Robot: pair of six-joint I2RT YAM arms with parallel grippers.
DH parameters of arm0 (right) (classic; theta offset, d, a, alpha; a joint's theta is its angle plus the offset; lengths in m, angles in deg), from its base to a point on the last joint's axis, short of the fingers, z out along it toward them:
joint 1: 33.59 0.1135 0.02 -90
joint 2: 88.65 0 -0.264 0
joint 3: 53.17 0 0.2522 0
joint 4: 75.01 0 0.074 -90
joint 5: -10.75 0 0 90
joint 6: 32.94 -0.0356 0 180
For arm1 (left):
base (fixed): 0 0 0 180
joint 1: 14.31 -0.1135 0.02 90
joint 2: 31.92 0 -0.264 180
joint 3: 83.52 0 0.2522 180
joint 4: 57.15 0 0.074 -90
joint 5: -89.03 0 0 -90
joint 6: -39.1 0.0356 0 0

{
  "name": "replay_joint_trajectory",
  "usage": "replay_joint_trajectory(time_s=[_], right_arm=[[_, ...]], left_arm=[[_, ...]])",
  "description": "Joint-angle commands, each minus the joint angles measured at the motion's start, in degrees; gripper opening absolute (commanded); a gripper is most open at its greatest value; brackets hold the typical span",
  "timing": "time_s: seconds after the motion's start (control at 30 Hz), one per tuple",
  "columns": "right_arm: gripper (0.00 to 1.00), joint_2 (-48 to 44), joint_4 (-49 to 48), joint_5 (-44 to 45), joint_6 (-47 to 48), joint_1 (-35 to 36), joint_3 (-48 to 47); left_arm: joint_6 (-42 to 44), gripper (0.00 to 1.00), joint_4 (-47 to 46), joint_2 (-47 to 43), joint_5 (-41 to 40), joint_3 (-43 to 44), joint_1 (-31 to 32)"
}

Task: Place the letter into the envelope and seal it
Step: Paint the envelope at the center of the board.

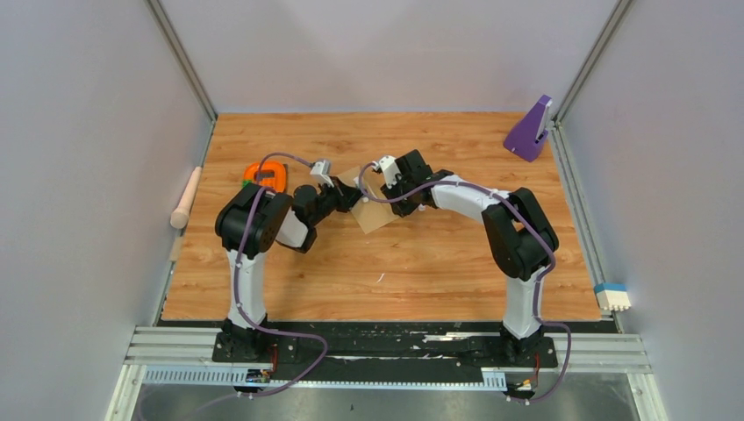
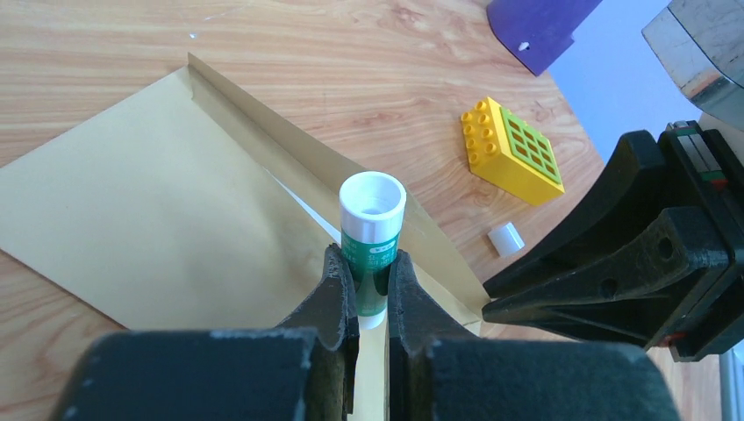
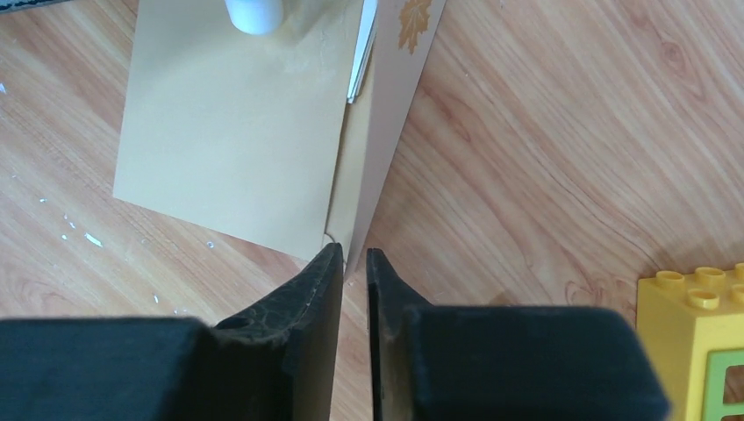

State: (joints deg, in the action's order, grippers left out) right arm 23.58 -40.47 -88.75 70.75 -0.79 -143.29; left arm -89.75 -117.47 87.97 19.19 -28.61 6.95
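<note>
Envelope (image 1: 374,216) lies flat mid surface (image 1: 412,272), a bit toward the far edge, flap open and raised. Letter (image 3: 361,53) is inside, only a white edge showing at the mouth. L claw (image 2: 361,263) is clamped on a green glue stick (image 2: 373,219), white tip over the flap fold. R claw (image 3: 354,256) is nearly together, tips pinching the flap's end. Yellow block (image 2: 513,149) is nearby.

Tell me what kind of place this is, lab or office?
Likely a lab robot test cell: plain grey panel walls on aluminium framing, arms bolted to a base rail, and a toy brick on the wood-grain table.
</note>
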Motion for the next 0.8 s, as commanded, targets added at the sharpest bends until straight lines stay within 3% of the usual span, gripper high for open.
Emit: replay_joint_trajectory(time_s=[0.0, 0.17, 0.77], right_arm=[[0.14, -2.17, -0.22, 0.25, 0.10, -0.19, -0.22], [0.00, -2.39, 0.41, -0.25, 0.53, -0.19, -0.12], [0.00, -4.38, 2.17, -1.31, 1.02, -0.19, 2.59]], left_arm=[[1.52, 0.00, -1.85, -2.58, -1.23, 0.23, -0.42], [1.27, 0.00, -2.40, -2.55, -1.69, 0.38, -0.43], [5.30, 0.00, 2.16, -3.44, -2.74, 0.69, -0.03]])
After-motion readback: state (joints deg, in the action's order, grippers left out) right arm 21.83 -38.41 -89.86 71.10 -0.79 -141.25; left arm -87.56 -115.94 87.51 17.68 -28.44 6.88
